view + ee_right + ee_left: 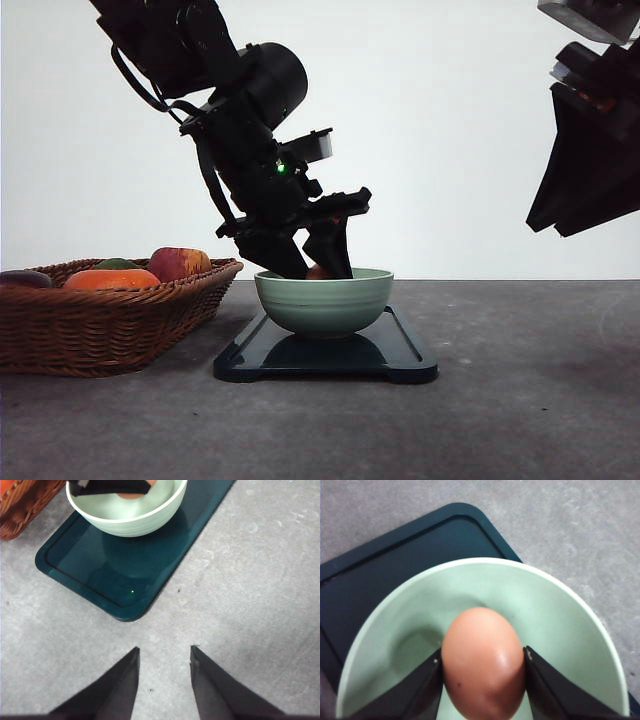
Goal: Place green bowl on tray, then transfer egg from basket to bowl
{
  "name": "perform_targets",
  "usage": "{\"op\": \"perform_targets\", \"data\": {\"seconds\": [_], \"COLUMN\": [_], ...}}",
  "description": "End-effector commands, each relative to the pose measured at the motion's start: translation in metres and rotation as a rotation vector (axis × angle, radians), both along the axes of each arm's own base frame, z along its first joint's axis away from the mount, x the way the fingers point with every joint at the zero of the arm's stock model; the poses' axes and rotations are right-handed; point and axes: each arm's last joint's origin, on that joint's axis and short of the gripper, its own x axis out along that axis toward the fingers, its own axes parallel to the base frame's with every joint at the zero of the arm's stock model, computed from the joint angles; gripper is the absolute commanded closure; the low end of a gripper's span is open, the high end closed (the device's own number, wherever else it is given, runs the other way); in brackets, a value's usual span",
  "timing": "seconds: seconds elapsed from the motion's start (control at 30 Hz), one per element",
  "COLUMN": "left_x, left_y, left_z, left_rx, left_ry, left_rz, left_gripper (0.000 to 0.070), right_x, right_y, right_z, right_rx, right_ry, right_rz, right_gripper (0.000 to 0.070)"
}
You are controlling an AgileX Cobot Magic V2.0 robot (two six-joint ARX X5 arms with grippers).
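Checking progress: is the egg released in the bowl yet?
No. The left hand grips the egg inside the bowl.

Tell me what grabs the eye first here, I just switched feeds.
The left gripper is dipped into the green bowl, shut on a brown egg. The bowl sits on the dark tray mid-table, with the wicker basket of produce at its left. The right gripper hangs open over bare table.

Front view: left claw (318,262) tips sunk behind green bowl (324,301) rim; egg (319,271) mostly hidden, sliver visible. Basket (105,318) cut by left edge; contents partly hidden by wicker wall. Right claw (582,215) cut by right edge. Left wrist view: egg (484,663) lower end cut off; tray (395,575) text not legible.
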Motion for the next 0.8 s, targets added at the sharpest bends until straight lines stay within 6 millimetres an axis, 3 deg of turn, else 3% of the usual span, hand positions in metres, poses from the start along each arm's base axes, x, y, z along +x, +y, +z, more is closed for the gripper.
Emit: {"op": "perform_targets", "data": {"seconds": [0.0, 0.3, 0.5, 0.77], "left_x": [0.004, 0.005, 0.003, 0.002], "left_y": [-0.008, -0.009, -0.009, -0.009], "left_z": [-0.007, -0.015, -0.015, -0.003], "left_rx": [0.006, 0.013, 0.02, 0.013], "left_ry": [-0.002, 0.013, 0.022, 0.014], "left_rz": [-0.017, -0.018, -0.019, -0.019], "left_gripper": [0.0512, 0.0505, 0.0378, 0.0376], "right_x": [0.001, 0.001, 0.001, 0.001], "right_y": [0.001, 0.001, 0.001, 0.001], "right_z": [0.0, 0.0, 0.0, 0.0], "right_rx": [0.007, 0.006, 0.006, 0.006], "right_ry": [0.003, 0.005, 0.005, 0.005], "right_rz": [-0.002, -0.003, -0.003, -0.003], "right_gripper": [0.0502, 0.0502, 0.0502, 0.0502]}}
